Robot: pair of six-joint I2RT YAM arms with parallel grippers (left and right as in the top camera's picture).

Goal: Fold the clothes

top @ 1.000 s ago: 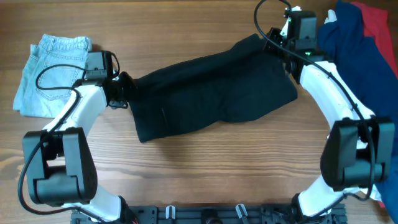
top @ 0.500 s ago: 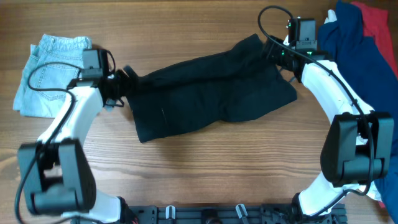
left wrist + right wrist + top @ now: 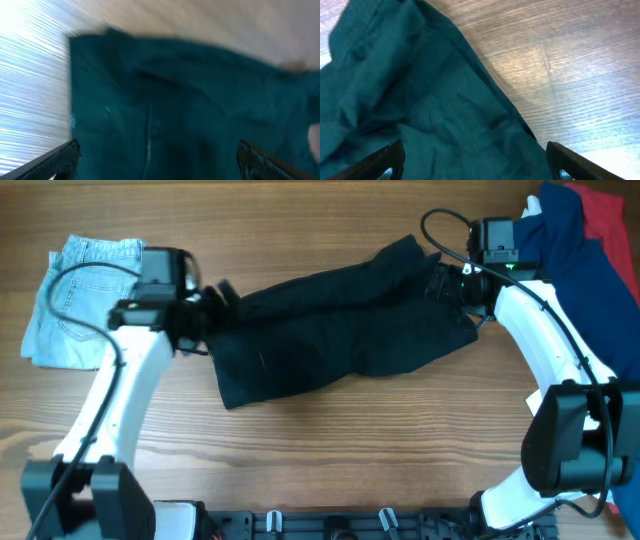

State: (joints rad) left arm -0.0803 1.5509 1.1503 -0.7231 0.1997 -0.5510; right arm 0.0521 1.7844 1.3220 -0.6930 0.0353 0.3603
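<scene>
Black shirt (image 3: pixel 340 330) spread on tabletop (image 3: pixel 330 460), left end effector (image 3: pixel 212 308) released at one end, right end effector (image 3: pixel 447 282) released at other

Free across the near half of the table (image 3: pixel 330 470), bare wood from one arm base to the other. Barred through the middle by the black garment (image 3: pixel 340 330), spread slantwise from left toward the far right. Shut at the far left by the folded denim (image 3: pixel 80 300), with only a narrow strip before the black cloth, filled by the left gripper (image 3: pixel 218 308). Crowded at the far right corner by the navy garment (image 3: pixel 570 250) and red cloth (image 3: pixel 610 210), just behind the right arm (image 3: pixel 530 330). Open along the far edge, left of centre.
</scene>
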